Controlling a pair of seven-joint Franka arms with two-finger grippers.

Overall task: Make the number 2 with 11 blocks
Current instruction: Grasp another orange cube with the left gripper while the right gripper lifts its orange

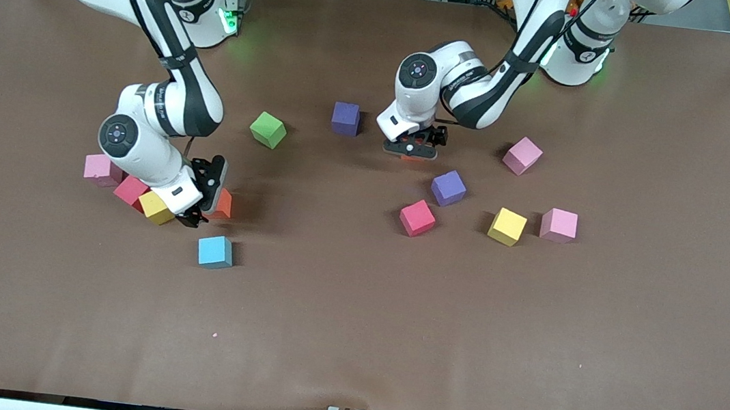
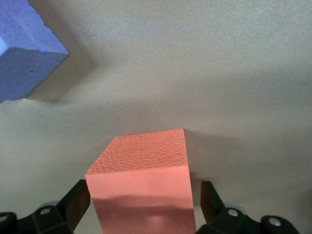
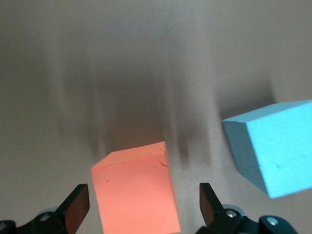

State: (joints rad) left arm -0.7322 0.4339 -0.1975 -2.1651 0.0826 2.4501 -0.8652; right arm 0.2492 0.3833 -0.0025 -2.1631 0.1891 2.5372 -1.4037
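My left gripper (image 1: 412, 154) is low over an orange block (image 1: 411, 159) near the table's middle. In the left wrist view that orange block (image 2: 141, 185) sits between the open fingers (image 2: 208, 200), with a narrow gap on each side. My right gripper (image 1: 203, 204) stands open around a second orange block (image 1: 223, 203) toward the right arm's end. The right wrist view shows this block (image 3: 134, 190) between the fingers (image 3: 78, 207), not touching them. A sky blue block (image 1: 215, 251) (image 3: 273, 146) lies close by, nearer to the front camera.
Pink (image 1: 101, 169), red (image 1: 130, 190) and yellow (image 1: 155, 207) blocks cluster beside the right gripper. Green (image 1: 268, 130) and purple (image 1: 345, 119) blocks lie farther back. Purple (image 1: 449, 188), red (image 1: 417, 218), yellow (image 1: 507, 227) and two pink (image 1: 558, 226) (image 1: 522, 155) blocks lie toward the left arm's end.
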